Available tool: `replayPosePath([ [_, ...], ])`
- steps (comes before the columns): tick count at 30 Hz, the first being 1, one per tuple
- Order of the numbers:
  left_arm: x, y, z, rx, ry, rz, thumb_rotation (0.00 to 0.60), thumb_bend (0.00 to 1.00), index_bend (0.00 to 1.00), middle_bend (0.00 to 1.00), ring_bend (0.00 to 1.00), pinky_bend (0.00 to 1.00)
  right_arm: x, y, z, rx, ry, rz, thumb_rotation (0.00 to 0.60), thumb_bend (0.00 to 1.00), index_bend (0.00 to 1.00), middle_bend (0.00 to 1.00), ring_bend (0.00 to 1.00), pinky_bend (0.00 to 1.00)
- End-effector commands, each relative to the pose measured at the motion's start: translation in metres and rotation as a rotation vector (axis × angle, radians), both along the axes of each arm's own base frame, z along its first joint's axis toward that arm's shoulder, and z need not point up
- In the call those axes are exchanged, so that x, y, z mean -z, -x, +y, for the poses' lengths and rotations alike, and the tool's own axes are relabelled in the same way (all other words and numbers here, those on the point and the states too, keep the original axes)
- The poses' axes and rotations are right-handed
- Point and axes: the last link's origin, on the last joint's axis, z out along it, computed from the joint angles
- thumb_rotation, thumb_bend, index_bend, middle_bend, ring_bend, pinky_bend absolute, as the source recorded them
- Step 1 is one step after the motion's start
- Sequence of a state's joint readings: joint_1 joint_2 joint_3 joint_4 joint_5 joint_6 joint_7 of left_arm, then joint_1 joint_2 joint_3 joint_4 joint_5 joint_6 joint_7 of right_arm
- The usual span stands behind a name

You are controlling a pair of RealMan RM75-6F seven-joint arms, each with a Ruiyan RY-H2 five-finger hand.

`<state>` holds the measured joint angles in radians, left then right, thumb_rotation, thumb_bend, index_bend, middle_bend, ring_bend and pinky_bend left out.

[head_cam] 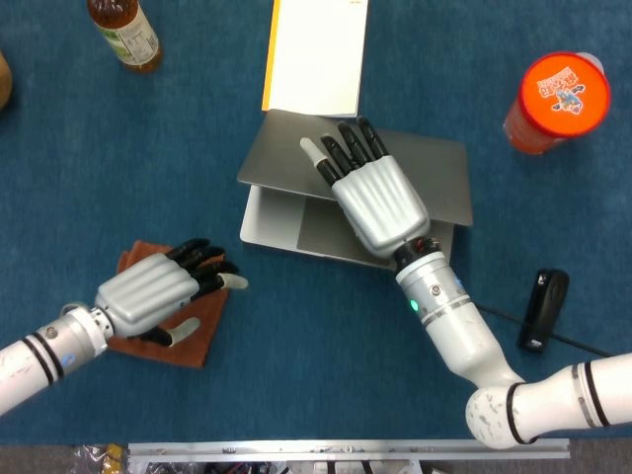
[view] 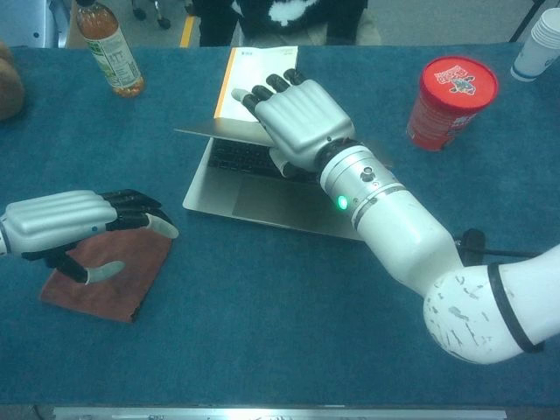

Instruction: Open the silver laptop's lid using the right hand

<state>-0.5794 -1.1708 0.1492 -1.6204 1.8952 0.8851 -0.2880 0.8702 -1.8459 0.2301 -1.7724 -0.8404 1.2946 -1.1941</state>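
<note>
The silver laptop [head_cam: 296,232] is being held partly open on the blue table covering [head_cam: 326,346], its lid [view: 210,131] raised at a low angle so that a strip of keyboard [view: 236,157] is being exposed in the chest view. The right hand [head_cam: 373,193] is being kept at the lid's front edge, its dark fingers [view: 267,87] lying over the top of the lid while the thumb side is hidden beneath; whether the lid is being pinched or only propped cannot be told.

The left hand [head_cam: 158,291] is being held well to the left of the right hand, over a brown cloth [head_cam: 193,341], with fingers spread and nothing in them; whether the cloth is being touched cannot be told.

Just beyond the right hand's fingertips a yellow-edged booklet [head_cam: 311,54] is lying against the laptop's far edge. To the right of the right hand an orange-lidded container [head_cam: 558,99] is standing, and near the right forearm a black device with a cable [head_cam: 543,306] is lying. Far to the upper left a bottle [head_cam: 123,35] is standing. At the table's far right corner stacked paper cups [view: 542,44] are being seen in the chest view.
</note>
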Motion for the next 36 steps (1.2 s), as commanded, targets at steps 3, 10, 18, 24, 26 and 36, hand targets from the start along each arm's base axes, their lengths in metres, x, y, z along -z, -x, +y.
replayPosePath([
  [3, 0.006, 0.000, 0.006, 0.023, -0.013, -0.013, 0.600, 0.47, 0.08, 0.08, 0.01, 0.00, -0.003, -0.001, -0.002, 0.005, -0.005, -0.010, 0.600, 0.46, 0.05, 0.13, 0.00, 0.06],
  [10, 0.019, 0.000, 0.016, 0.013, -0.010, -0.038, 0.600, 0.47, 0.06, 0.05, 0.00, 0.00, -0.005, 0.000, -0.002, 0.002, -0.008, -0.009, 0.600, 0.46, 0.05, 0.13, 0.00, 0.06],
  [18, 0.041, -0.007, 0.025, -0.010, 0.022, -0.053, 0.600, 0.47, 0.06, 0.05, 0.00, 0.00, -0.010, 0.001, -0.004, 0.014, 0.000, -0.018, 0.600, 0.46, 0.05, 0.13, 0.00, 0.06],
  [24, 0.053, -0.013, 0.031, -0.016, 0.034, -0.055, 0.600, 0.47, 0.06, 0.05, 0.00, 0.00, -0.011, 0.001, -0.003, 0.014, -0.003, -0.019, 0.600, 0.46, 0.05, 0.13, 0.00, 0.06],
  [26, 0.056, -0.013, 0.032, -0.020, 0.036, -0.053, 0.600, 0.47, 0.06, 0.05, 0.00, 0.00, -0.012, 0.001, -0.003, 0.014, -0.003, -0.021, 0.600, 0.46, 0.05, 0.13, 0.00, 0.06],
  [36, 0.067, -0.007, 0.034, -0.054, 0.044, -0.036, 0.600, 0.47, 0.06, 0.05, 0.00, 0.00, -0.016, 0.001, -0.004, 0.011, 0.003, -0.025, 0.600, 0.46, 0.05, 0.13, 0.00, 0.06],
])
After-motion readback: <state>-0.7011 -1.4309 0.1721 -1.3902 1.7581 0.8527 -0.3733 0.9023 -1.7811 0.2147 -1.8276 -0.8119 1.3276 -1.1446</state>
